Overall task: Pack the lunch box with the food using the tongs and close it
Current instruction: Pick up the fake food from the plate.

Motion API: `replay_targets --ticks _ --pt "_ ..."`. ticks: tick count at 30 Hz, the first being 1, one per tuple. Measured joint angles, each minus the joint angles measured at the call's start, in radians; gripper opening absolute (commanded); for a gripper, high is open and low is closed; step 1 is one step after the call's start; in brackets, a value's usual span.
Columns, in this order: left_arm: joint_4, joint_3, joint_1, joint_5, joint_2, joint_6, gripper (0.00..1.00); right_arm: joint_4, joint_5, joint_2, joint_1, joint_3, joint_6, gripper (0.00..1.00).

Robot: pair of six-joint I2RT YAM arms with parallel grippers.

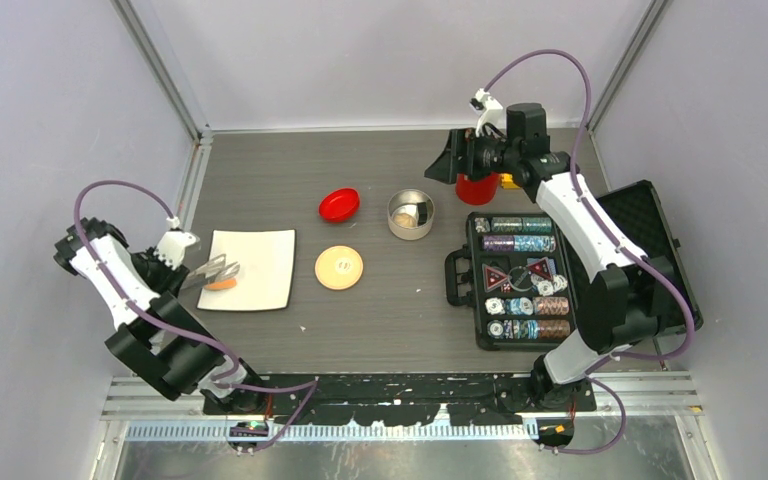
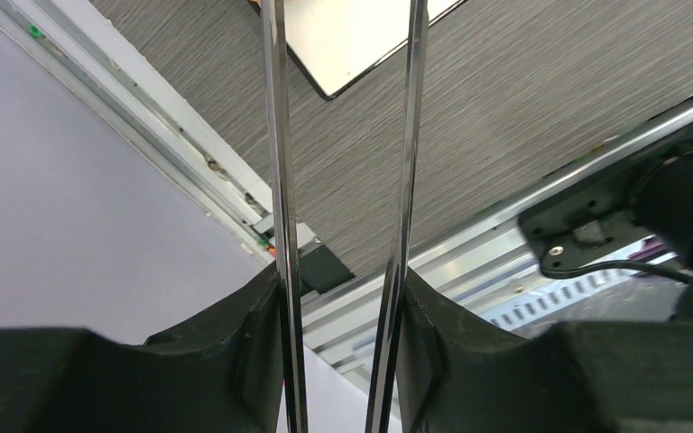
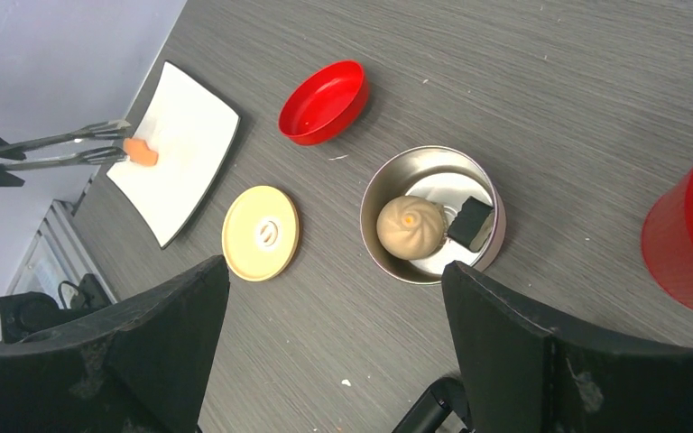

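The job looks more than half done. The lunch box sits open on the tabletop. Two bits of food are inside it: a round pale bun and a dark piece just beside the bun.

One orange piece is not in yet. It is well away from the lunch box, on the left arm's side, over a white plate. The tips of the tongs are right at the orange piece and seem to pinch it. I cannot tell if it is lifted off the plate.

The left end effector is clamped on the two arms of the tongs and squeezes them partway together. The right end effector hangs near the lunch box and looks down on it. Its fingers are wide apart and there is nothing in them.

The lid is off. It lies flat on the tabletop between the lunch box and the plate. A red bowl sits near the lunch box too, with nothing in it that I can see.

What is left, I think: carry the orange piece over to the lunch box, let it drop in beside the bun, then put the lid on top
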Motion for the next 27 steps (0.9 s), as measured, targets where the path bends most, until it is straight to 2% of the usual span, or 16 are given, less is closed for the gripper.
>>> replay_targets --ticks 10,21,27 --pt "0.076 -0.024 0.000 -0.077 0.068 0.149 0.42 -0.013 0.007 -0.011 0.000 -0.014 -0.025 0.92" --pt "0.168 -0.037 0.000 -0.107 0.074 0.196 0.45 -0.024 0.012 -0.037 0.000 -0.022 -0.046 0.92" --pt "0.153 -0.037 0.000 -0.112 0.087 0.230 0.45 -0.025 0.014 -0.044 0.000 -0.026 -0.050 0.92"
